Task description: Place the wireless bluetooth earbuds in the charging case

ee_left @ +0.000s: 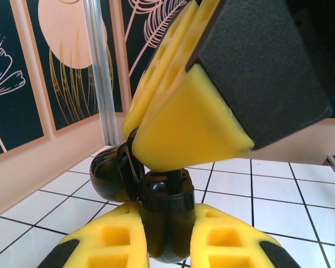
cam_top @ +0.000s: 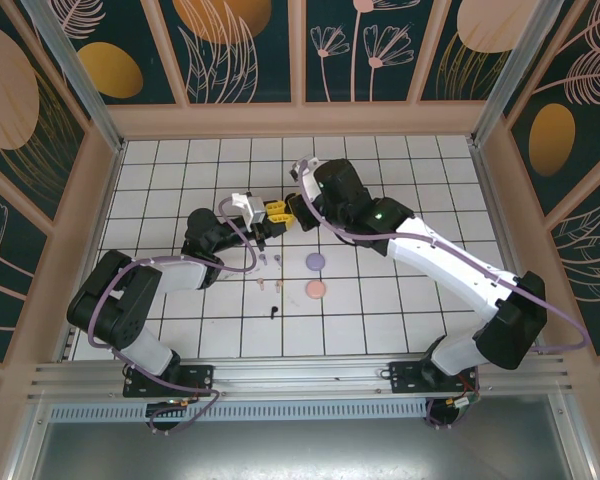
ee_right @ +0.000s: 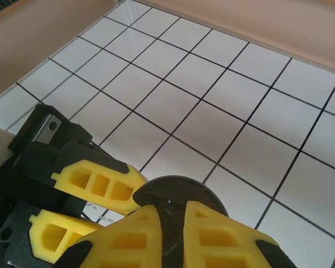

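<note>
My left gripper (ee_left: 166, 212) is shut on the black charging case (ee_left: 163, 237), held upright above the tiles with its lid (ee_left: 107, 176) swung open to the left. My right gripper (ee_left: 176, 162) comes down from above, shut, with the dark stem of a black earbud (ee_left: 175, 180) under its tip in the case's socket. From above, the left gripper (cam_top: 277, 212) and the right gripper (cam_top: 290, 210) meet tip to tip. The right wrist view has my right gripper (ee_right: 173, 212) against the case's dark dome (ee_right: 178, 190). Another black earbud (cam_top: 272, 311) lies on the tiles.
A lilac case (cam_top: 315, 261) and a pink case (cam_top: 315, 289) lie shut on the white tiled floor (cam_top: 410, 180). Several tiny pale earbuds (cam_top: 263, 258) lie just left of them, under the left arm's reach. Wooden walls (cam_top: 300, 118) close the floor in.
</note>
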Controlling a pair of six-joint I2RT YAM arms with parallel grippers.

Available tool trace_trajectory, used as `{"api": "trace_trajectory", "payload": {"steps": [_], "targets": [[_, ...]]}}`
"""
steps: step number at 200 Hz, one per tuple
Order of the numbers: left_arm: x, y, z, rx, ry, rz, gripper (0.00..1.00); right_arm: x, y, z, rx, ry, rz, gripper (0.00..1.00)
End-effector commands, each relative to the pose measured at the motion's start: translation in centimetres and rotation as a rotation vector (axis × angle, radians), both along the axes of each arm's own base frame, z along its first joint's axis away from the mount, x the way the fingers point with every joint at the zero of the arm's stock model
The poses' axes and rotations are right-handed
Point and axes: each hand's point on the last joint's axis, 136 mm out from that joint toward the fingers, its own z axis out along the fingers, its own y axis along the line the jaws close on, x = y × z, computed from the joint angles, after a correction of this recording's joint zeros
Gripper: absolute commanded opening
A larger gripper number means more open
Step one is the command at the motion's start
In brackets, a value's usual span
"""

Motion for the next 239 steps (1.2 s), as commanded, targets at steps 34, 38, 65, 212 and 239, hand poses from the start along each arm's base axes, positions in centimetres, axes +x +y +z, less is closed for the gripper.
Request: {"api": "trace_trajectory", "payload": {"steps": [34,38,65,212,239], "targets": [[0.0,-0.4,1.9,-0.030,-0.054,-0.011,0.00,-1.4,1.0,-2.4,-0.093,0.012,0.062,0.16],[0.0,-0.4,1.9,-0.030,-0.055,-0.010,0.00,-1.4,0.9,-2.3,-0.090,0.010,0.058,0.17],[0.0,-0.4,1.8,-0.029,-0.049,-0.009,0.00,-1.0,1.0,-1.1,-0.052,0.003,0.026,0.25],[0.1,-0.1,1.0,-0.055,-0.036,0.014,0.00,2.2,-1.6,8.0,0.289,0.071,-0.170,0.66],[0.2,0.4,1.3,-0.069,-0.059,0.050,0.00,1.6,-3.9,8.2,0.365,0.121,-0.221,0.66]]}}
